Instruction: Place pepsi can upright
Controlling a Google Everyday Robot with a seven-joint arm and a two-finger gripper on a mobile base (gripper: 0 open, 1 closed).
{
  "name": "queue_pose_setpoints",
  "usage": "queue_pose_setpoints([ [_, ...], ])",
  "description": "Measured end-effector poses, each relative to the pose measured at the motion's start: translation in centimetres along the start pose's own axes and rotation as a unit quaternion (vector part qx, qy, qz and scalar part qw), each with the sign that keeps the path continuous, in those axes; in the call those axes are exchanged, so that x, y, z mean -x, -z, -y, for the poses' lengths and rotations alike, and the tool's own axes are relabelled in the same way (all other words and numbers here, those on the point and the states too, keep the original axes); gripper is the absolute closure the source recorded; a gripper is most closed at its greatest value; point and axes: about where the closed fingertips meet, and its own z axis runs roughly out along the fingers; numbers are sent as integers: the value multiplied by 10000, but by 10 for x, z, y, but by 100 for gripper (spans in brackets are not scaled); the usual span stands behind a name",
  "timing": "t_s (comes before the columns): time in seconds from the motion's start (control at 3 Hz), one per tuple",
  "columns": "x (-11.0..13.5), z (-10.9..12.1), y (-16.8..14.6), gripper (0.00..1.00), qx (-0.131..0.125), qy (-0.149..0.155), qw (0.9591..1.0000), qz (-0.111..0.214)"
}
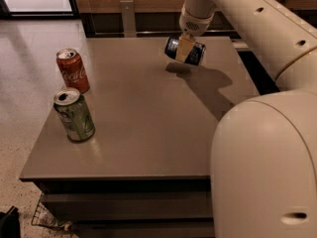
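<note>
The pepsi can is dark blue with silver ends. It lies on its side in the air above the far middle of the grey table, casting a shadow below it. My gripper hangs down from the white arm and is shut on the pepsi can, with one pale finger across the can's middle.
A red Coca-Cola can stands upright at the table's left edge. A green can stands upright in front of it, near the front left. My white arm fills the right side of the view. A wall and rail run behind the table.
</note>
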Motion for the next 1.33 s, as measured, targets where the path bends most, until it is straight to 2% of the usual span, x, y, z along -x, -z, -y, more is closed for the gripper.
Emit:
queue_pose_setpoints([
  [0.33, -16, 13, 32, 100, -160, -44, 9959, 893],
  [0.67, -10, 24, 54, 100, -234, 39, 9847, 1724],
  [1.0, 5, 33, 65, 100, -210, 161, 9651, 2604],
  [1.33, 15, 33, 64, 100, -72, 157, 9404, 3396],
])
